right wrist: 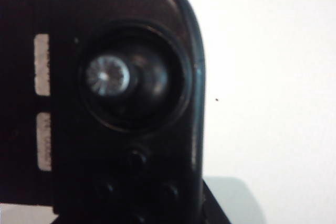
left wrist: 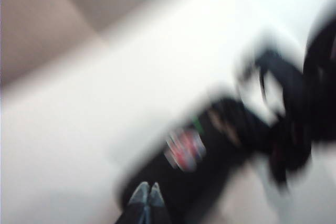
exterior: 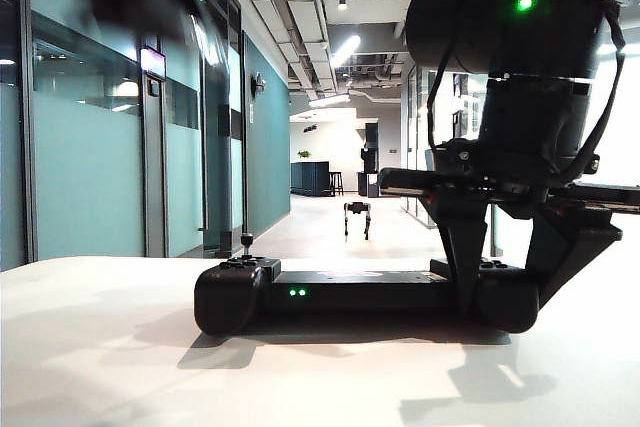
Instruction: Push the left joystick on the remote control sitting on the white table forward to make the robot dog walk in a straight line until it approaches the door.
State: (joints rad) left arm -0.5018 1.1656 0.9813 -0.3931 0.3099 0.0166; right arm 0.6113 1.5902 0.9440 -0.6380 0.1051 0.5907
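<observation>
Two grippers: right gripper (exterior: 500, 292) clamped astride remote control (exterior: 330, 292); left gripper (left wrist: 147, 195) pressed together, blurred above it.

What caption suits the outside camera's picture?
Right end effector straddles the remote control on the white table; robot dog stands down the corridor.

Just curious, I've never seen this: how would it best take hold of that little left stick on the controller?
By its rounded cap, from above: the left joystick stands upright and clear over the remote control.
</observation>
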